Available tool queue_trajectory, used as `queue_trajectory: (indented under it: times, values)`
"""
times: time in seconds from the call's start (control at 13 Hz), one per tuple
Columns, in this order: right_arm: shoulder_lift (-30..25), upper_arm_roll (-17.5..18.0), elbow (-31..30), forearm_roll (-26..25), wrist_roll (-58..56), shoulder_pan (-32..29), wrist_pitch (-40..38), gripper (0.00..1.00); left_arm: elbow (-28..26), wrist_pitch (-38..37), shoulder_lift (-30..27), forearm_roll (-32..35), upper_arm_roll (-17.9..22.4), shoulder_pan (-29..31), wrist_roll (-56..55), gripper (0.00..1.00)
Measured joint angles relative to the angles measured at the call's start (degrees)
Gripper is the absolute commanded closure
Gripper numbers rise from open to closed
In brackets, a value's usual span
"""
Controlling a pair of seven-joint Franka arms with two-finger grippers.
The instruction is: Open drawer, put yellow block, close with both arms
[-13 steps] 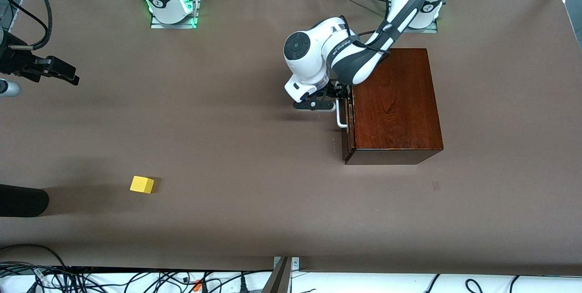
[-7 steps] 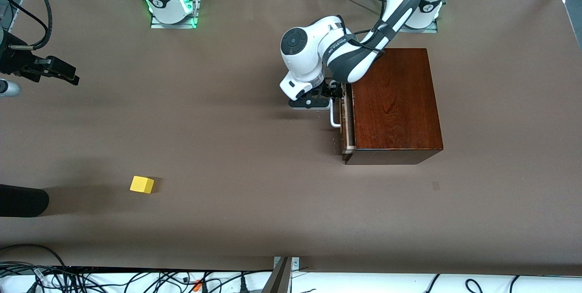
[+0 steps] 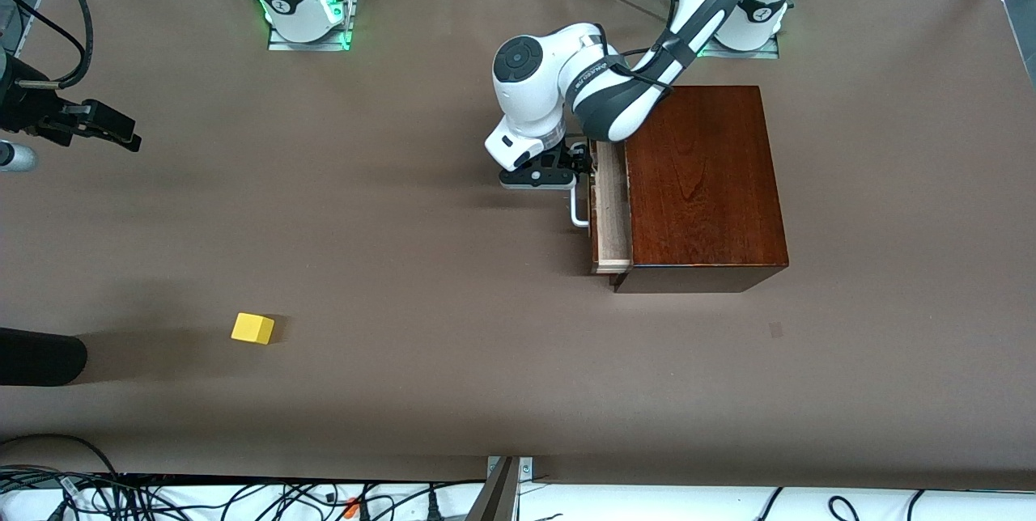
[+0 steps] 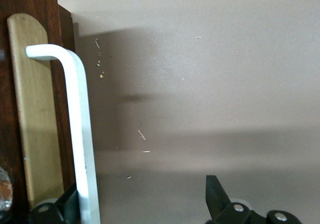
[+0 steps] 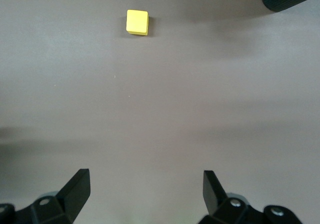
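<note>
Drawer (image 3: 611,209) slid partly out, left claw (image 3: 541,175) wide open, one finger hooking its handle (image 4: 75,129); right claw (image 5: 145,194) open, empty.

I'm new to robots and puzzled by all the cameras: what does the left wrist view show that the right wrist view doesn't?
Only the left wrist view: the drawer front close up, with its white handle and both fingers of the left gripper, which is open with the handle between its fingers. Only the right wrist view: the yellow block lying alone, and the open right gripper. Both share the bare brown table.
</note>
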Motion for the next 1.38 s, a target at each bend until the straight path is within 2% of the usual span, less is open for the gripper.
queue_trajectory:
  times: [1.38]
  values:
    - [0.0,0.0,0.0,0.0,0.0,0.0,0.4,0.00,1.5,1.3,0.7,0.0,0.3,-1.5,-0.7,0.00]
